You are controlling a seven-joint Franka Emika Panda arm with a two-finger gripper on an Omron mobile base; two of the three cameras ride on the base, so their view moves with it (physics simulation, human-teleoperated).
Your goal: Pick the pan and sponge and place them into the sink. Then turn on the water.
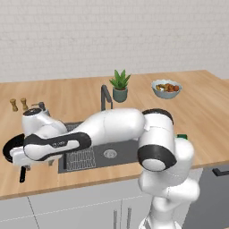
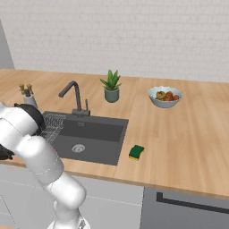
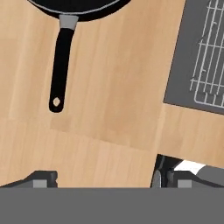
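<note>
The arm reaches left across the sink (image 1: 120, 152), and the end effector (image 3: 105, 178) hangs over the wooden surface (image 3: 109, 87) between the pan (image 3: 65, 52) and the sink's left edge. In the hand view the two dark fingertips (image 3: 43, 177) stand wide apart with bare wood between them; the end effector is fully spread and grips nothing. The pan lies on the surface left of the sink (its long straight handle points toward the front edge), and in the left base view the black rim (image 1: 11, 147) shows behind the robot's wrist. The wire rack (image 3: 210, 57) sits in the left part of the basin. The sponge (image 2: 136, 152), green side up, rests on the surface just beside the sink's right edge, near the front. The faucet (image 2: 74, 96) stands behind the basin, spout bent to the left in the right base view. A potted plant (image 2: 111, 87) and a bowl of fruit (image 2: 165, 96) stand farther back, right of the faucet.
</note>
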